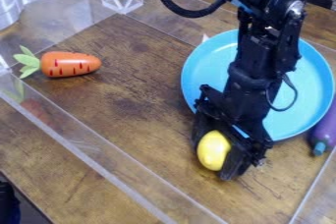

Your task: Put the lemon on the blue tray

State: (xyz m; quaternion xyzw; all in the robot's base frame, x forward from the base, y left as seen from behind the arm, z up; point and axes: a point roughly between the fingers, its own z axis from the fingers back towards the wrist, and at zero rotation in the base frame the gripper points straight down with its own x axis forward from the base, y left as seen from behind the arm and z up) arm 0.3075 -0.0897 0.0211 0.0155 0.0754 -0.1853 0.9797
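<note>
The lemon [213,150] is a small yellow oval between the fingers of my black gripper [218,154], low over the wooden table just in front of the blue tray's near rim. The gripper is shut on it; I cannot tell whether the lemon touches the table. The blue tray [306,71] is a large round dish at the right, partly hidden by my arm, which reaches down across it from the top.
An orange carrot with green leaves [63,65] lies at the left. A purple eggplant [325,125] lies on the table by the tray's right edge. A clear plastic wall [79,120] runs along the table's left and front.
</note>
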